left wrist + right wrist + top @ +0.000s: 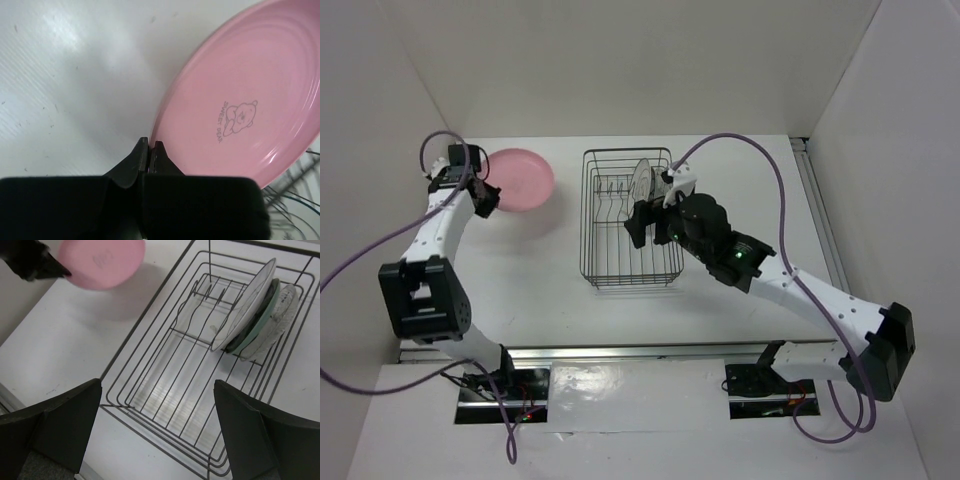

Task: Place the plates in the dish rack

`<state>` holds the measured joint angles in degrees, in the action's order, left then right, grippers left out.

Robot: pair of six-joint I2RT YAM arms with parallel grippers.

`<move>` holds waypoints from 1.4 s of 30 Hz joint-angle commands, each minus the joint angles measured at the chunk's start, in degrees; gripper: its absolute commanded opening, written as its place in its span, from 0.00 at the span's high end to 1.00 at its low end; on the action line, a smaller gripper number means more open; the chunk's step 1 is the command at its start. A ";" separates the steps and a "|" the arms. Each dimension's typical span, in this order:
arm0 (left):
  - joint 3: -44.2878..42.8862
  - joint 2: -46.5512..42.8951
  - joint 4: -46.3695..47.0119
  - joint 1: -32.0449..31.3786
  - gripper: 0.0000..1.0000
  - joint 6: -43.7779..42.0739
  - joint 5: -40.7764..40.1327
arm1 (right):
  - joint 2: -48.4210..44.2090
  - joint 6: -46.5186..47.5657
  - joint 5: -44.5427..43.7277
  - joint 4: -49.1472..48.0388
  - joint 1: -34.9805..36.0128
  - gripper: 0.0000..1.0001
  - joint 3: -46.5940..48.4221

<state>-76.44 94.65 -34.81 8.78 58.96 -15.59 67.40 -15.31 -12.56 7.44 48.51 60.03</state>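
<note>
The pink plate (523, 177) is at the far left of the table, and my left gripper (486, 197) is shut on its near-left rim. In the left wrist view the two fingers (150, 146) pinch the rim of the pink plate (245, 95), which is tilted up. The black wire dish rack (600, 262) stands mid-table. Three plates stand upright in its far slots: a white one (245, 305), a teal one (258, 326) and a whitish patterned one (280, 315). My right gripper (656, 205) hovers open over the rack's right side, holding nothing (157, 390).
White walls close in the table on the left, back and right. The near half of the rack (165, 385) holds no plates. The pink plate (102, 259) casts a shadow on the table between it and the rack.
</note>
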 commanded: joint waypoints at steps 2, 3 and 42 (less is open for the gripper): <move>-0.99 -10.00 3.96 0.80 1.00 -11.38 7.91 | 4.22 2.03 2.01 -6.03 -0.25 0.00 3.77; -0.99 -12.62 3.96 0.80 1.00 -12.72 9.25 | 4.76 2.04 2.97 -6.99 -0.78 0.00 3.78; 18.17 -31.55 22.94 -3.77 1.00 -22.75 43.54 | 31.31 8.11 25.22 -4.45 -11.34 0.66 33.75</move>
<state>-58.00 64.62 -15.94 5.04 36.03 25.61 97.97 -7.11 13.87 2.61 36.91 90.76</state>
